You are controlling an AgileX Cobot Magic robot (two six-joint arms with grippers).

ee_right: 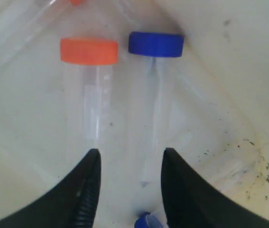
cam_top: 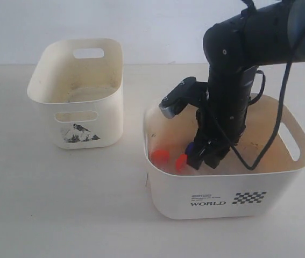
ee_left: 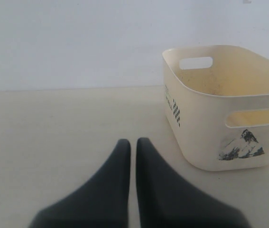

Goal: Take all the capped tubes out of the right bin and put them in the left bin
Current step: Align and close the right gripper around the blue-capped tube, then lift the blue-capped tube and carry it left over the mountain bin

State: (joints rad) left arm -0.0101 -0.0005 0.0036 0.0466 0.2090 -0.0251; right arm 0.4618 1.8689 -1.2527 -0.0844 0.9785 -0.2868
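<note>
While the right jaws hang inside the right bin, they stand partly open astride the lower end of the blue-capped tube, not visibly gripping it, and an orange-capped tube lies just outside one of them, parallel to the blue one. The left jaws, over the table, are all but closed and empty, with the left bin ahead of them, off to one side.

A pale cream desk with a smooth matte top runs back to a plain white wall, under soft, even light with faint shadows.
</note>
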